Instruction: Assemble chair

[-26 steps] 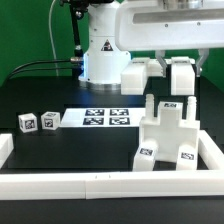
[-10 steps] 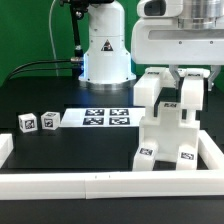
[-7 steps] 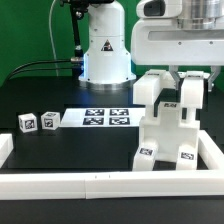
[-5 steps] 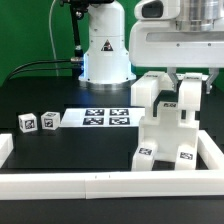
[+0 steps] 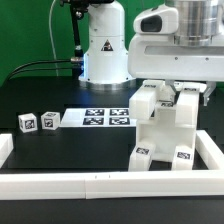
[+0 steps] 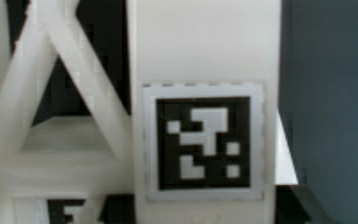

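White plastic makes up every part. Nearest runs the plain border rail. Just behind it, toward the exterior view's right, the part-built chair stands on the black table, with its tagged feet close to the rail. Two loose tagged blocks lie well apart from the chair at the exterior view's left, beside the marker board. Directly over the chair hangs the gripper, its jaws partly closed and apparently clamped on the top piece. That piece meets the chair's uprights, but whether it is fully seated cannot be told. One tagged part of the top piece fills the wrist view. The step in hand is judged to be fitting the top piece onto the uprights. The next move calls for both posts aligned, a straight downward press, then release. Farthest back stands the arm's base.
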Robot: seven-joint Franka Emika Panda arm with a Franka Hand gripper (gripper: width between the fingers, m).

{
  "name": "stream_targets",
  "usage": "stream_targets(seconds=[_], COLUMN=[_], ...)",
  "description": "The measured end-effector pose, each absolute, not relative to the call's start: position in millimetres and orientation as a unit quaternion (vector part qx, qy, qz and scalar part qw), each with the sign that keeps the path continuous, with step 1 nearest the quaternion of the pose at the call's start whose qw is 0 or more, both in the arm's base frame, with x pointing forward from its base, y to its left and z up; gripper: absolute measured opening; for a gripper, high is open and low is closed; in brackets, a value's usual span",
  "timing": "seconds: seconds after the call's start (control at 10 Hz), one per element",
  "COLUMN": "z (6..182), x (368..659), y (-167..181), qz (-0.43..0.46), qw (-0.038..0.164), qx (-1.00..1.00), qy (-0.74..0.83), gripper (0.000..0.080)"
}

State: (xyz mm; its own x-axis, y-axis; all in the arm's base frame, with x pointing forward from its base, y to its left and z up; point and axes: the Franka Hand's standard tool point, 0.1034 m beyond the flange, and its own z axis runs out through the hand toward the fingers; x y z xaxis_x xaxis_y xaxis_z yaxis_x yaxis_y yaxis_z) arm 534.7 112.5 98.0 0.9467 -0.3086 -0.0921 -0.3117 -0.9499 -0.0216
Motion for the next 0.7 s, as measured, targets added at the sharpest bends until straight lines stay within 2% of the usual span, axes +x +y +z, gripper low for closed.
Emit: stream_targets(seconds=[0.4,0.5,0.6,0.7], z=[100.3,102.2,102.2,101.5], x=[547,550,551,552], y=[105,103,99,95], qz=[0.020,0.017,0.016,0.016], qw=[0.023,0.023,0.024,0.024], qx=[-0.992,-0.993,-0.993,-0.994], qy=[0.120,0.117,0.111,0.108], gripper=[0.0301,0.0484,0.0595,0.0595])
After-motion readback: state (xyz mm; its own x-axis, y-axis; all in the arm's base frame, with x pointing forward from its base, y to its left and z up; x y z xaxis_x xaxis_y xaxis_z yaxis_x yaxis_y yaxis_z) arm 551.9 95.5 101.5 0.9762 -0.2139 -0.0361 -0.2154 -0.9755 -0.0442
